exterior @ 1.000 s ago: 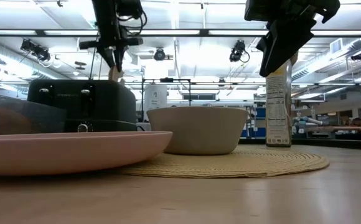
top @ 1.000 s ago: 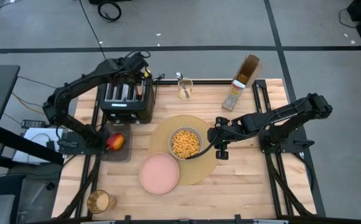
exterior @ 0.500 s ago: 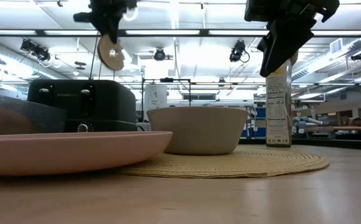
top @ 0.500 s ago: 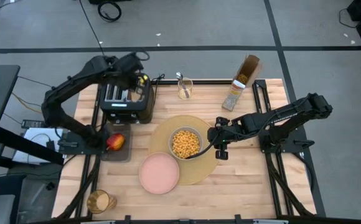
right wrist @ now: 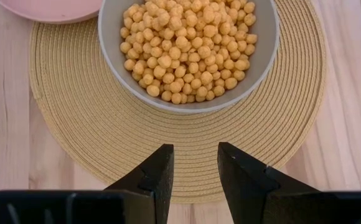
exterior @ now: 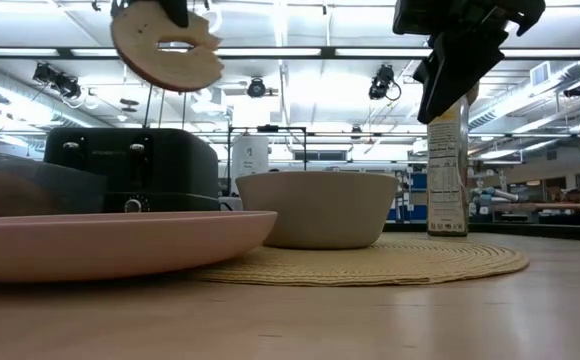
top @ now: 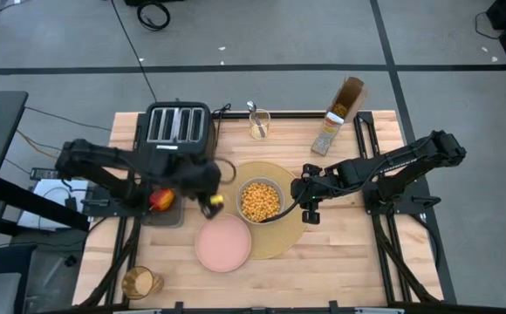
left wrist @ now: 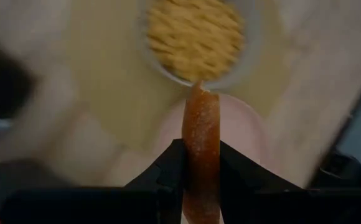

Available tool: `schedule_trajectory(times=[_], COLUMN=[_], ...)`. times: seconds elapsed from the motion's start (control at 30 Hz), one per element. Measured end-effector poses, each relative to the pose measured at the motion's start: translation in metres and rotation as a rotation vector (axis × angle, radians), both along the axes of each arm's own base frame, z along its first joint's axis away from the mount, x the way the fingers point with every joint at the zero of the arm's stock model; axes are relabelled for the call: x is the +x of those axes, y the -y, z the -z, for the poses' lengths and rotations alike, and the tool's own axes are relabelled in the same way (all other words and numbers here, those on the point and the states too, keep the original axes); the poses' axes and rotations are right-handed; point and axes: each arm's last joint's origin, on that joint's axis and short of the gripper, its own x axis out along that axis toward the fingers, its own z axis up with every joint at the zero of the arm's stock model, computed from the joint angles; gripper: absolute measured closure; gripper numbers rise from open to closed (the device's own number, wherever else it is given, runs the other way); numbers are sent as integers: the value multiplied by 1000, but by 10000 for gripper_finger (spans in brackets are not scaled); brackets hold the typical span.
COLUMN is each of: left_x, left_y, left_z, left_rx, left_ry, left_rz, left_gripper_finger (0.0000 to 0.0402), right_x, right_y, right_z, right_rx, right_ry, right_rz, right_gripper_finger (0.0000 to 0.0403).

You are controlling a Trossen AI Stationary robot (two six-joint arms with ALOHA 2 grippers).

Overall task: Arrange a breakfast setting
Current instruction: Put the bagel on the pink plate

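Note:
My left gripper (top: 211,194) is shut on a toasted bagel half (exterior: 165,45), high above the table between the black toaster (top: 177,131) and the pink plate (top: 223,242). The white bowl (top: 260,201), full of cereal balls, stands on the round tan placemat (top: 275,240). The plate's far rim overlaps the mat's near left edge. The red apple (top: 160,199) lies in a dark tray at the left. The amber glass (top: 140,282) stands at the near left corner. My right gripper (right wrist: 196,165) is open and empty, hovering over the mat's right part. My left gripper pinches the bagel half between its two fingers, one on each flat face (left wrist: 200,163). The fingers (left wrist: 168,171) come from above, slanting down. The bagel sticks out past the fingertips, edge-on in the wrist view. It hangs tilted below the gripper (exterior: 175,10), lifted clear of everything.
A clear glass with a metal spoon (top: 257,122) stands at the far edge, and an open cereal box (top: 338,118) at the far right. Bare wood lies near the front edge and right of the mat.
My left gripper has lifted the bagel half out of the toaster. It has swung toward the table's near edge and right, toward the plate and bowl. The bagel now hangs high and clear, turned so its flat face and hole show in the low view.

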Motion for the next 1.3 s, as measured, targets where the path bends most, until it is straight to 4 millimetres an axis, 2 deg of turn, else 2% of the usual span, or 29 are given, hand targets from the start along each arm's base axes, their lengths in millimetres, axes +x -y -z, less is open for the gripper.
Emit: schedule_trajectory(times=[0.13,0.37,0.53,0.73,0.97,1.3], left_x=[9,2,1,-5,-7,-7], left_y=[27,58,67,64,61,58], left_z=[32,78,106,136,149,154], left_rx=[-109,-160,-172,-147,-118,-70], left_ry=[79,93,168,145,152,159], left_rz=[105,242,273,243,269,253], left_gripper_finger=[328,328,328,328,328,318], right_x=[0,0,0,0,0,0], right_y=[0,-1,-1,-3,-4,-10], right_z=[0,0,0,0,0,-1], right_rx=[4,41,44,93,118,85], right_ry=[0,-5,-1,-11,-14,-4], right_rz=[2,-17,-18,-44,-56,-132], right_gripper_finger=[270,270,270,270,270,270])
